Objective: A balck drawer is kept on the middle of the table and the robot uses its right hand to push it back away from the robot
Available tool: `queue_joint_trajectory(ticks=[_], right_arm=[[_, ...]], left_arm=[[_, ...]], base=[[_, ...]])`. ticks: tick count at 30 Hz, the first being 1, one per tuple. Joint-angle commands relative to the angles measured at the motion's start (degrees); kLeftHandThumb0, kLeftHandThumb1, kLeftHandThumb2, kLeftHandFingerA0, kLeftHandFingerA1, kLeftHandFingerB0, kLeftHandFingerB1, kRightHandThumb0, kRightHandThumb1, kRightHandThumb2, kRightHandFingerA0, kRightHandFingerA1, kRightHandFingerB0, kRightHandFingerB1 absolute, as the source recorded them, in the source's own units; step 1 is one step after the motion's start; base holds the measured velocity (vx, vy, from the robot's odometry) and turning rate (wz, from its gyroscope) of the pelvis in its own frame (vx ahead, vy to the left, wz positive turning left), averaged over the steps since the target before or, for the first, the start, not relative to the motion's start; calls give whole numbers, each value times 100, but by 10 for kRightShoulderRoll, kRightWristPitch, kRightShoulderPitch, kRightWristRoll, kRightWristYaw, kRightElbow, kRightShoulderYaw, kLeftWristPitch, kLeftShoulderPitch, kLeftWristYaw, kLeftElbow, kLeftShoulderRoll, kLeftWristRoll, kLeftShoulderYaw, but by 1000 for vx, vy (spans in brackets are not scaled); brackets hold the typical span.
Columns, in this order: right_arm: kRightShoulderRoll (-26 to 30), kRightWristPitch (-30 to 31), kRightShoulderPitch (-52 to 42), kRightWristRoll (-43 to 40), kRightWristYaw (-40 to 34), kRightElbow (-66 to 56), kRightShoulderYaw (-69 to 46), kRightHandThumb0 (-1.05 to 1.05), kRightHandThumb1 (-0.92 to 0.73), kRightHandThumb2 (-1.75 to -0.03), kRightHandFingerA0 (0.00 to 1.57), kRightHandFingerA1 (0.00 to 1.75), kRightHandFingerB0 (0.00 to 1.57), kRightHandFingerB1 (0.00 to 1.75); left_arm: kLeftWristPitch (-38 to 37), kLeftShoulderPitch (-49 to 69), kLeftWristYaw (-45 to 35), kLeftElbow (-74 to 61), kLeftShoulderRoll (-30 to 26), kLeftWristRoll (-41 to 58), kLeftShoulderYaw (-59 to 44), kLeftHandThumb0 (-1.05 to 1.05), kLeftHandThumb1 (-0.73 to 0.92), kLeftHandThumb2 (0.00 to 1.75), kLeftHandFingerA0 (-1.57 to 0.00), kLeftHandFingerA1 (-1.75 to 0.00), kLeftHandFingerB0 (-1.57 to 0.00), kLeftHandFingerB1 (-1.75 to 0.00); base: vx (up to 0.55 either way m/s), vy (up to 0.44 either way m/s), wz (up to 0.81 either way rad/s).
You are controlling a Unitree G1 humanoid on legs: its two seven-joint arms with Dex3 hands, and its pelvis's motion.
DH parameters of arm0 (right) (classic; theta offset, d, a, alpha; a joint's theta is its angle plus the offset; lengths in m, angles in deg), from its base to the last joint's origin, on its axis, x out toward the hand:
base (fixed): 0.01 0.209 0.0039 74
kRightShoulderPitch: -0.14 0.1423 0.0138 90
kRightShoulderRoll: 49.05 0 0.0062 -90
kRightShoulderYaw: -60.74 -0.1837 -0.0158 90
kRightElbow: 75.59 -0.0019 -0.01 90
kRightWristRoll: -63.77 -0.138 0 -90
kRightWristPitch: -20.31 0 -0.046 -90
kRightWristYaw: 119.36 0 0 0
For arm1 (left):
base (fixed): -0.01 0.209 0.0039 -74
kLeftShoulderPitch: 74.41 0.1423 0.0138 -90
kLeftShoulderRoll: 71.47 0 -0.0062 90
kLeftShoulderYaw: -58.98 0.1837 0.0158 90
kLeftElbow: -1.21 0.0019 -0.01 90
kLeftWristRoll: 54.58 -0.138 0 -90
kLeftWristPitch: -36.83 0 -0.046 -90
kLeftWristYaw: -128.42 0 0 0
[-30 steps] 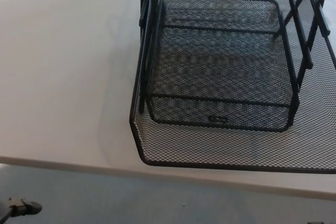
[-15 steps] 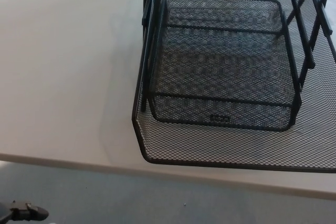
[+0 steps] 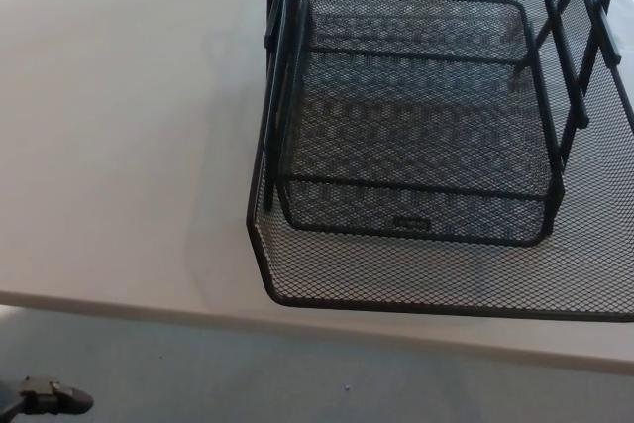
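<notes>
A black wire-mesh drawer [image 3: 416, 131] sits inside a wider black mesh tray frame [image 3: 297, 279] on the white table [image 3: 129, 146], right of centre. The tray's front rim lies close to the table's near edge. The drawer's front wall carries a small label [image 3: 411, 224]. The right side of the tray is cut off by the picture's edge. A small dark part of my left hand [image 3: 48, 400] shows at the bottom left corner, below the table's edge and far from the drawer. My right hand does not show.
The table's near edge [image 3: 149, 306] runs across the lower picture, with grey floor [image 3: 297, 383] below it. Bare white tabletop lies to the left of the tray.
The dark part at the bottom left has dropped slightly lower in the picture. The view has wobbled a little; the drawer and tray keep their place on the table.
</notes>
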Motion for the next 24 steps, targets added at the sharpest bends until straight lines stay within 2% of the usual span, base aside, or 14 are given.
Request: queue_joint_trajectory(ticks=[1, 2, 3, 4, 11, 15, 24], right_arm=[[128, 15, -122, -141, 154, -273, -56, -67, -84, -66, 37, 34, 32, 31], [138, 18, -130, -161, 164, -302, -61, -77, -74, -105, 33, 49, 21, 42], [146, 19, -136, -179, 174, -327, -65, -77, -74, -105, 33, 49, 21, 42], [151, 14, -139, -193, 180, -341, -67, -70, -87, -67, 36, 33, 32, 32], [179, 28, -128, -255, 205, -435, -83, -71, -89, -67, 34, 34, 30, 31], [191, 55, -103, -281, 216, -469, -87, -72, -91, -68, 33, 33, 29, 31], [200, 127, 28, -323, 262, -501, -29, -73, -92, -68, 35, 35, 29, 31]], left_arm=[[-20, -5, -13, 3, -5, 6, -5, -62, 64, 62, -46, -37, -41, -34], [-21, -4, -13, 2, -5, 6, -5, -61, 64, 61, -47, -37, -41, -35], [-22, -4, -13, 1, -5, 8, -6, -61, 64, 61, -47, -37, -41, -35], [-22, -4, -14, 1, -5, 8, -6, -61, 64, 62, -46, -37, -41, -34], [-23, -5, -11, 3, -5, 6, -5, -59, 65, 61, -47, -37, -41, -35], [-23, -5, -10, 2, -6, 4, -3, -61, 64, 62, -48, -37, -41, -35], [-21, -6, -12, 6, -4, 6, -4, -60, 64, 61, -47, -37, -42, -35]], base=[[0, 0, 0], [0, 0, 0], [0, 0, 0], [0, 0, 0], [0, 0, 0], [0, 0, 0], [0, 0, 0]])
